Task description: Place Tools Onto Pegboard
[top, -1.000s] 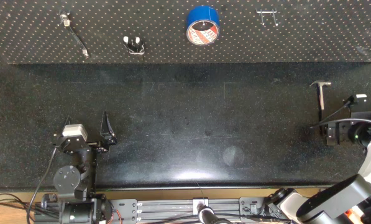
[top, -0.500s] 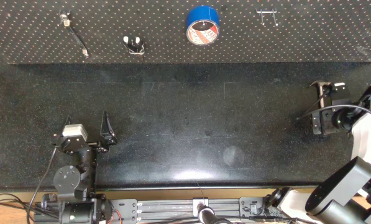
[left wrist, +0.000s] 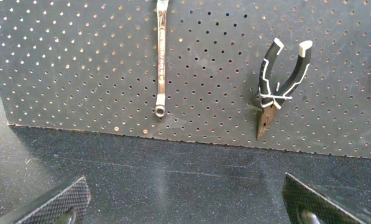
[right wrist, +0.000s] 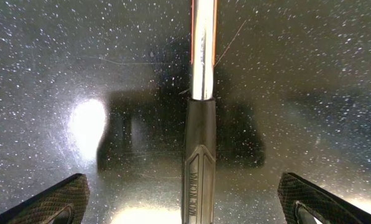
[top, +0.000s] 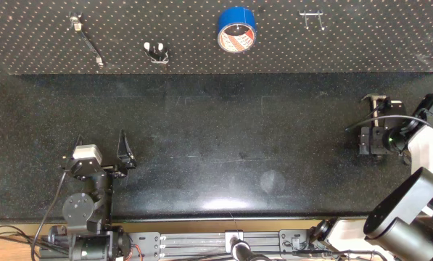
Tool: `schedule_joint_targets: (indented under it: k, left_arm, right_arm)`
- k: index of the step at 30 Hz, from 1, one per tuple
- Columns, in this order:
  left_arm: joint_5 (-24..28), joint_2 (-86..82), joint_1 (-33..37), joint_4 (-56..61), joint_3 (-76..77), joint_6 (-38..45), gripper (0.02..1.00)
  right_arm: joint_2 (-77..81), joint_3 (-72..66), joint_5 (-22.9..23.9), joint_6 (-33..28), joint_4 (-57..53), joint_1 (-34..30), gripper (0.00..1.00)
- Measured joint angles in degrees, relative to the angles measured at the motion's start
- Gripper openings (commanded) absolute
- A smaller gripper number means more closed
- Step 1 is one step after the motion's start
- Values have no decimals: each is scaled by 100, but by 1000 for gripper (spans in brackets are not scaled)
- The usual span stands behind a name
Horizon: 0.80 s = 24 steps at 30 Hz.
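A hammer [top: 376,101] lies on the black table at the far right, its head toward the pegboard [top: 201,58]. My right gripper [top: 369,140] hovers over its handle. In the right wrist view the hammer's black grip [right wrist: 199,163] and steel shaft run straight between my open right gripper [right wrist: 182,190], fingers well apart on either side and touching nothing. My left gripper [top: 123,151] rests open near the table's front left, holding nothing. A wrench [left wrist: 162,59] and pliers [left wrist: 278,81] hang on the board ahead of my left gripper [left wrist: 185,202].
A blue tape roll [top: 236,30] hangs at the board's top middle, and a bare metal hook [top: 312,19] sticks out to its right. The pegboard's lower edge meets the table along the back. Wide bare tabletop [top: 238,145] lies between the two arms.
My right arm has swung from the table's right edge toward the pegboard and leftward, bringing its gripper over the hammer's handle. The hammer and the left arm have not moved.
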Motion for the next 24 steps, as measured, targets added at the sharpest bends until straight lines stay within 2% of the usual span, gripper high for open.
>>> schedule_joint_targets:
  k: [12,24]
  left_arm:
    - [0,0,0,0,0,0,993]
    - [0,0,0,2,0,0,996]
  right_arm:
    - [63,0,2,-553,44,0,987]
    - [101,0,2,-608,50,0,987]
